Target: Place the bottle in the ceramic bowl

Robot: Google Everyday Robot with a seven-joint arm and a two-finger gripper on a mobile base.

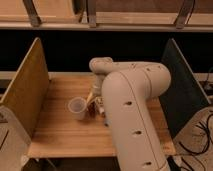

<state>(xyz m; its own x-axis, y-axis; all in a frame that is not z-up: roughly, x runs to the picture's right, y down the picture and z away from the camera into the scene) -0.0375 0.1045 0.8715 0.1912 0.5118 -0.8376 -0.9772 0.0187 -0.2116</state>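
Note:
The bottle (90,97) shows as a slim cream and orange-brown shape, tilted, just right of the translucent white cup (77,108) on the wooden table (60,132). My gripper (98,104) is low over the table right by the bottle, mostly hidden behind my own large arm (132,107). I cannot tell whether it holds the bottle. A small dark red object (93,112) lies just below the bottle. The ceramic bowl is hidden, possibly behind my arm.
A tan wooden panel (27,92) stands along the table's left side and a dark panel (180,90) along its right. A dark gap and a shelf rail (105,24) run behind the table. Cables (200,135) lie on the floor at right.

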